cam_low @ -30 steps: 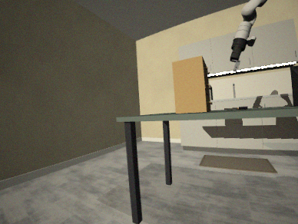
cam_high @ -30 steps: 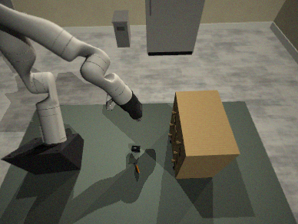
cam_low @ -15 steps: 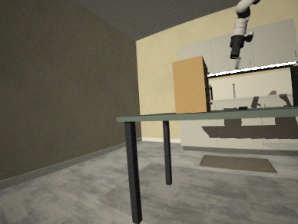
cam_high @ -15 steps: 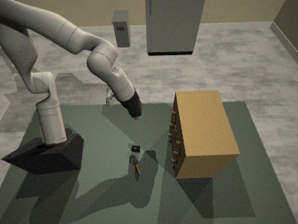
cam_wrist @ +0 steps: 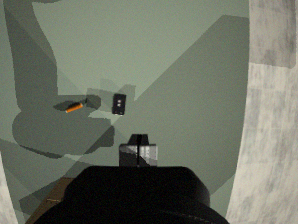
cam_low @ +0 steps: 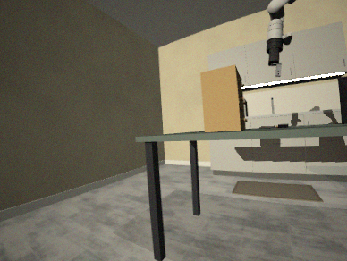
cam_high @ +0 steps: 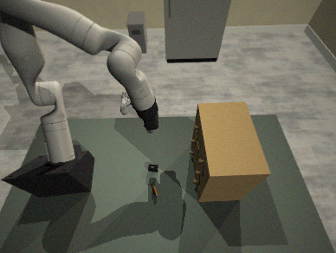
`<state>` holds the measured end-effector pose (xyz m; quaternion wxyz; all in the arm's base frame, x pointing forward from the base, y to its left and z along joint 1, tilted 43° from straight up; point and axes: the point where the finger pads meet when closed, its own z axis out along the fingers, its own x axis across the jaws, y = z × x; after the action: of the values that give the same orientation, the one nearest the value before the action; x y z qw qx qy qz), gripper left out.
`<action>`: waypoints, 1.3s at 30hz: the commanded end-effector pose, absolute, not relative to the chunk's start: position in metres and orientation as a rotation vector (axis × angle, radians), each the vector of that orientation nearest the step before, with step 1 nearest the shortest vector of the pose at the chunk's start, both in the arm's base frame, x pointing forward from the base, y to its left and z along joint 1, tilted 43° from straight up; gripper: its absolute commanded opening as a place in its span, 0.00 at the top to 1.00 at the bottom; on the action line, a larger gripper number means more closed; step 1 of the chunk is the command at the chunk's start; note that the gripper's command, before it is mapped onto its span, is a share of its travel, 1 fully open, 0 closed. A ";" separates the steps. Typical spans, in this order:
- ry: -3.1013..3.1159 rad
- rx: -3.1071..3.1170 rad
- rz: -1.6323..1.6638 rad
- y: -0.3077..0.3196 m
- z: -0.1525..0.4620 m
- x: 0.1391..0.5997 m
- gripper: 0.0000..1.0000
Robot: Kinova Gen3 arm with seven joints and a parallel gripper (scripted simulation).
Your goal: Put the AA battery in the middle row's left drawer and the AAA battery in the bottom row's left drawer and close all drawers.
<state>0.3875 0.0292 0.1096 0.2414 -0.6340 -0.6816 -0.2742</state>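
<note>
The shut, empty black pincer [cam_high: 150, 131] [cam_low: 278, 71] [cam_wrist: 139, 144] hid part of the table [cam_high: 108, 143] [cam_low: 179, 136] [cam_wrist: 175, 50] below; the small orange cylinder [cam_high: 155, 190] [cam_wrist: 74, 108] beyond it showed from top and wrist, not outside.

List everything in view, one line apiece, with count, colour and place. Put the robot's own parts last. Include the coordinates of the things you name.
table [cam_high: 117, 182] [cam_low: 179, 138] [cam_wrist: 175, 60]: 1, grey-green top, dark legs, on the floor
chest [cam_high: 234, 139] [cam_low: 219, 98] [cam_wrist: 55, 197]: 1, wood-brown, on the table, knobs facing the arm
small block [cam_high: 152, 167] [cam_low: 283, 126] [cam_wrist: 119, 104]: 1, black with pale marks, between base and chest
small cylinder [cam_high: 155, 191] [cam_wrist: 74, 108]: 1, orange, near the block
tall cabinet [cam_high: 197, 30]: 1, grey, beyond the table
small box [cam_high: 138, 35]: 1, grey, beside the tall cabinet
rug [cam_low: 277, 190]: 1, brown, on the floor
base [cam_high: 82, 173] [cam_low: 344, 100]: 1, black, on the table
arm [cam_high: 123, 61] [cam_low: 275, 29]: 1, pale grey, above the table
claw [cam_high: 150, 131] [cam_low: 278, 73] [cam_wrist: 139, 144]: 1, dark and grey, shut, above the table
</note>
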 end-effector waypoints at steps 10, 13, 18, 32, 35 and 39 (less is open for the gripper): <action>-1.873 -1.687 -0.674 0.023 0.117 0.385 1.00; -1.873 -1.675 -0.655 0.021 0.119 0.384 1.00; -1.874 -1.665 -0.639 0.019 0.121 0.383 1.00; -1.875 -1.635 -0.589 0.015 0.125 0.379 1.00; -1.875 -1.634 -0.587 0.015 0.126 0.379 1.00; -1.875 -1.630 -0.581 0.014 0.126 0.379 1.00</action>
<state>0.3779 0.0141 0.1259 0.2913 -0.6114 -0.7027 -0.2179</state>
